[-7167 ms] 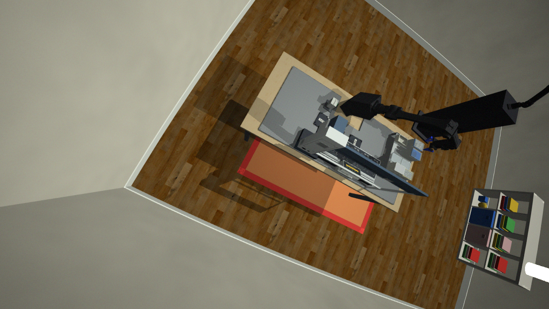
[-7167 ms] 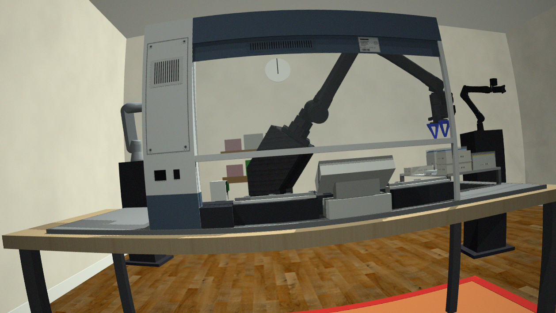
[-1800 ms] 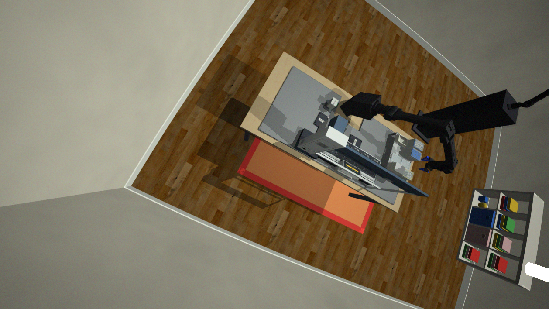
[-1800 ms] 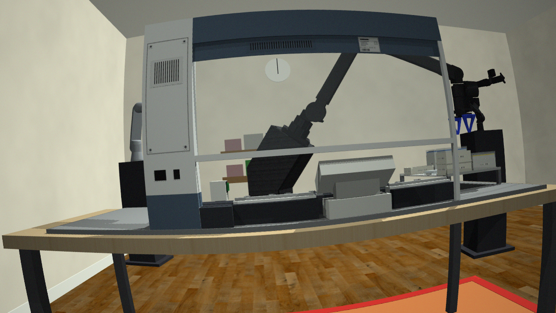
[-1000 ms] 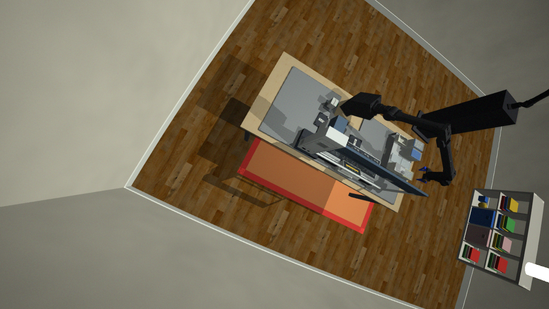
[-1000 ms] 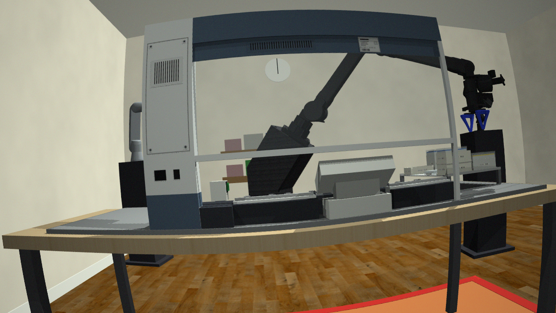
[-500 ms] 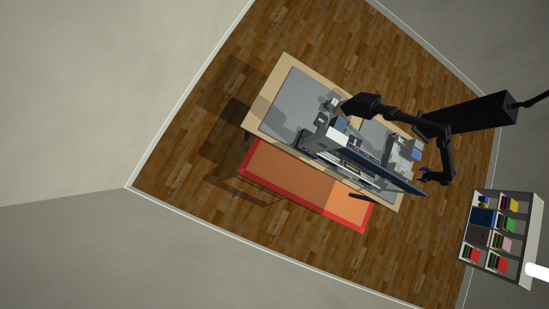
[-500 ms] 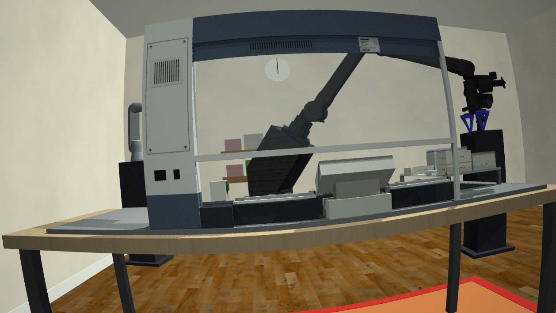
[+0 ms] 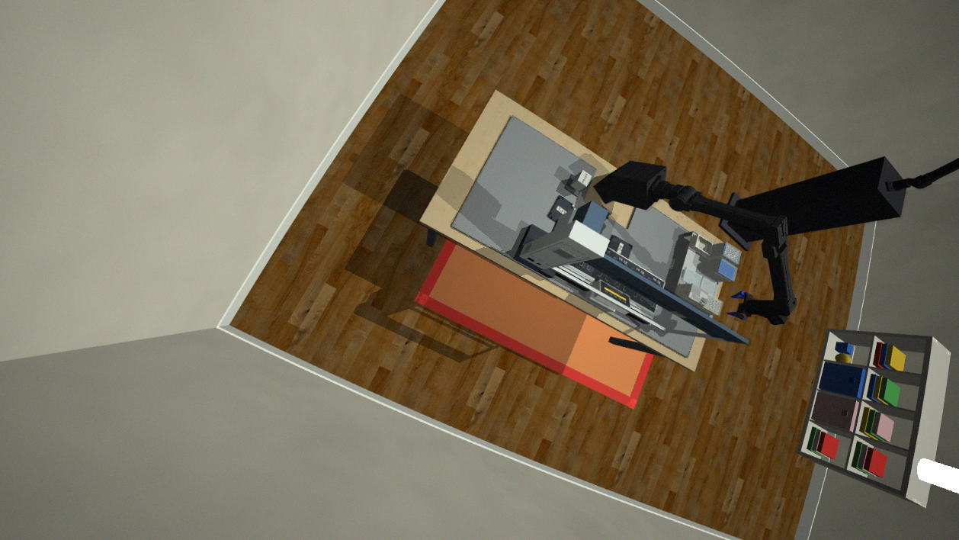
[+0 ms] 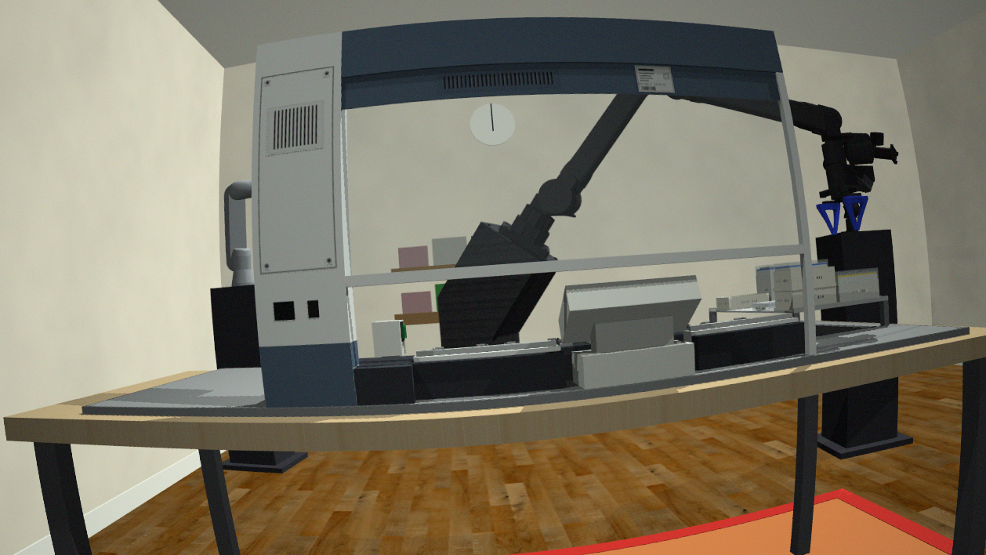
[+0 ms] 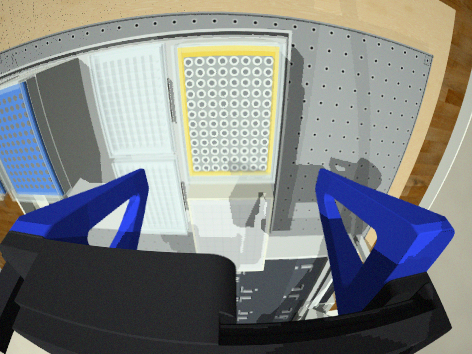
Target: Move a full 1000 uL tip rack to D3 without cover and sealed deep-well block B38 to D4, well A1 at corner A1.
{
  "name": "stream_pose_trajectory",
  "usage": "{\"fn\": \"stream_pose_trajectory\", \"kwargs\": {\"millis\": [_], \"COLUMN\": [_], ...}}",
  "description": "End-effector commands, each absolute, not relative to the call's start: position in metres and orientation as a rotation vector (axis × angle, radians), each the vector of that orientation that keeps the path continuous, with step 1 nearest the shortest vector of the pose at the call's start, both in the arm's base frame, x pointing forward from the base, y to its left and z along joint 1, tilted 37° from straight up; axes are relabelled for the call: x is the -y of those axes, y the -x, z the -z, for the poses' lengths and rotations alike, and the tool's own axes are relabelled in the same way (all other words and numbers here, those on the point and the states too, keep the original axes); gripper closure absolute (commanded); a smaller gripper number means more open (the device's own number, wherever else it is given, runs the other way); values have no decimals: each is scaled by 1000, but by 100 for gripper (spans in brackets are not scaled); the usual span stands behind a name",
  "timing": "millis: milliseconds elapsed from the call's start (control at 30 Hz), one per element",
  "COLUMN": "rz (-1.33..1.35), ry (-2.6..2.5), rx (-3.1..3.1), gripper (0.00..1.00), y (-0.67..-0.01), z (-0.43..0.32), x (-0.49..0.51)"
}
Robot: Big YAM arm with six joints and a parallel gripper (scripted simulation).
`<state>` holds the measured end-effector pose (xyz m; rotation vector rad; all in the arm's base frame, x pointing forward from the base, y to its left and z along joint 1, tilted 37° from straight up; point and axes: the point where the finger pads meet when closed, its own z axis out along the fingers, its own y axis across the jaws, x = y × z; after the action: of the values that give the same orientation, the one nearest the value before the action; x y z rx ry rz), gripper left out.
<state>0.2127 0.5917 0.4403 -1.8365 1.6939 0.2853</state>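
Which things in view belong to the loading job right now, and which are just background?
Job:
- open blue-fingered gripper, holding nothing
- yellow-rimmed tip rack with pale rings on the shelf
- blue-plated tip rack at the left
- pale white ribbed block beside the yellow one

Background:
- grey bookshelf with coloured books
- red-edged orange floor mat
- round white wall clock
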Motion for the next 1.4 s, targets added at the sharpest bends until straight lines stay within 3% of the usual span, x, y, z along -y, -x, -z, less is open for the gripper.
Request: {"fn": "stream_pose_trajectory", "kwargs": {"millis": [0, 233, 333, 600, 700, 1067, 1133, 1167, 1300, 1367], "rz": [-305, -289, -323, -302, -325, -322, -322, -284, -326, -314], "ry": [1812, 1852, 1795, 1827, 1788, 1793, 1793, 1858, 1788, 1803], "rx": [-1653, -1662, -1609, -1647, -1616, -1636, -1636, -1691, -1637, -1653], "gripper": [0, 0, 0, 0, 0, 0, 0, 0, 0, 0], "y": [-211, -209, -200, -201, -192, -184, -184, -186, -179, -184], "z": [-465, -450, -504, -489, -526, -544, -544, -502, -558, -546], "x": [-590, -595, -573, -578, -554, -538, -538, -547, -526, -535]}}
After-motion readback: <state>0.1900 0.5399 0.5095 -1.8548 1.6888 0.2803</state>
